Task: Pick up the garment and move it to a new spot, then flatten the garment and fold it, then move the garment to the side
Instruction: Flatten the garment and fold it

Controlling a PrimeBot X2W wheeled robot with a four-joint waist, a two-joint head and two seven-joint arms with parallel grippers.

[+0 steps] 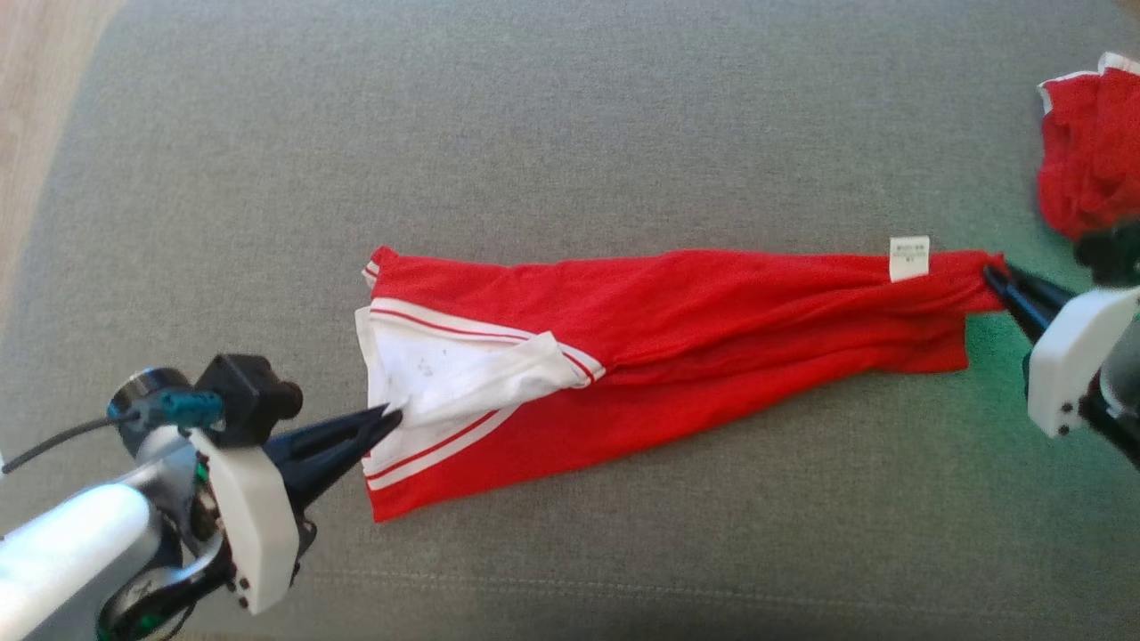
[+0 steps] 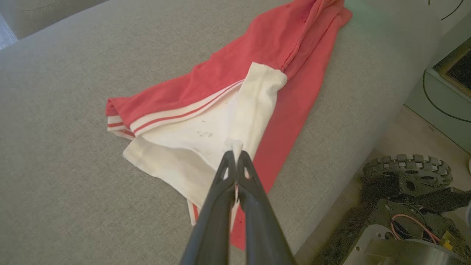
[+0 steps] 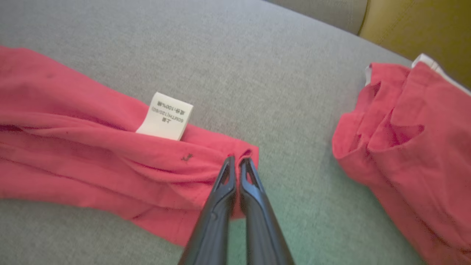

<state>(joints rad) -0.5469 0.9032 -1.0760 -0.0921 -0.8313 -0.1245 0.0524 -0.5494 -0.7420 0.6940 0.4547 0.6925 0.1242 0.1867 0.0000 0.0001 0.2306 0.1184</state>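
A red garment [image 1: 712,303] with a white panel [image 1: 445,369] and red-and-white striped trim lies stretched out lengthwise across the grey cushion [image 1: 534,116]. My left gripper [image 1: 389,415] is shut on the white panel's edge at the garment's left end; the left wrist view shows the white cloth [image 2: 220,125] pinched between the fingertips [image 2: 236,156]. My right gripper [image 1: 993,274] is shut on the red hem at the right end, beside a white care label [image 1: 909,258]. In the right wrist view the gripper [image 3: 237,161] pinches the bunched red corner [image 3: 246,154].
A second red garment [image 1: 1091,151] lies crumpled at the cushion's far right, also seen in the right wrist view as a red heap [image 3: 408,154]. The cushion's front edge [image 2: 331,206] drops to the floor, where the robot's wheeled base [image 2: 404,191] stands. Wooden floor [image 1: 36,107] shows at left.
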